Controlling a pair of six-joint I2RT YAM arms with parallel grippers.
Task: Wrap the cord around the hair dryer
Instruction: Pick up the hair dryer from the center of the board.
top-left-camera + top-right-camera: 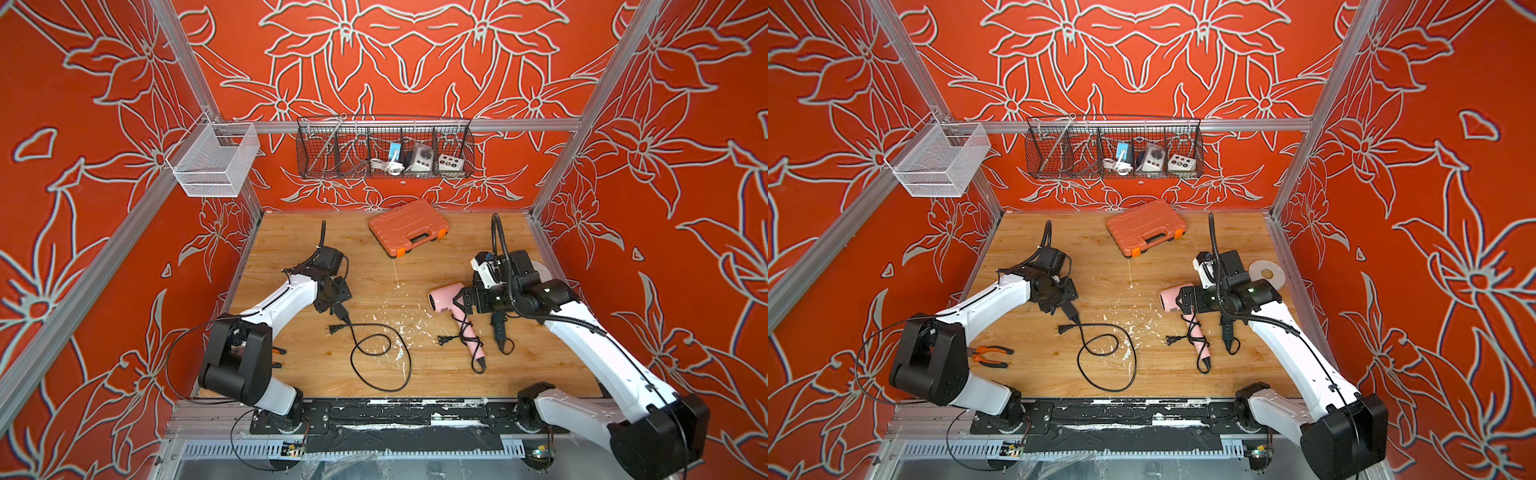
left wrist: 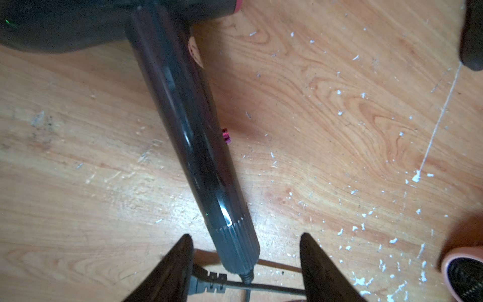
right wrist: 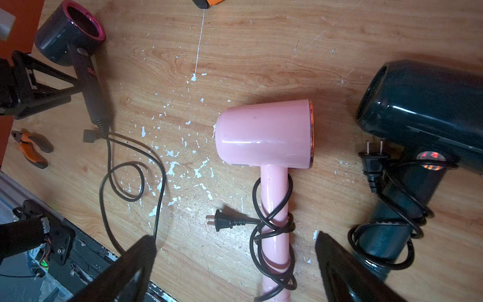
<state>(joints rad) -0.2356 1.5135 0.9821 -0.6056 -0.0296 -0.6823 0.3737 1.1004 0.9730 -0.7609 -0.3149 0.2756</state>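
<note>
Dark hair dryer (image 3: 87, 81): glossy black body, short round barrel with a magenta rim at its mouth, long straight handle ending in a ribbed collar. Lies flat on the wooden surface, well apart from the pink hair dryer (image 3: 266, 136), on the left arm's side of it.

Cord (image 3: 164, 180): thin, black, wholly unwrapped. Leaves the handle's end and sprawls in one small loop inside a wider one on the surface between the two dryers, nearer the dark one.

Plug (image 3: 88, 136): black, flat on the surface just beside the handle's end, on the side away from the pink hair dryer.
</note>
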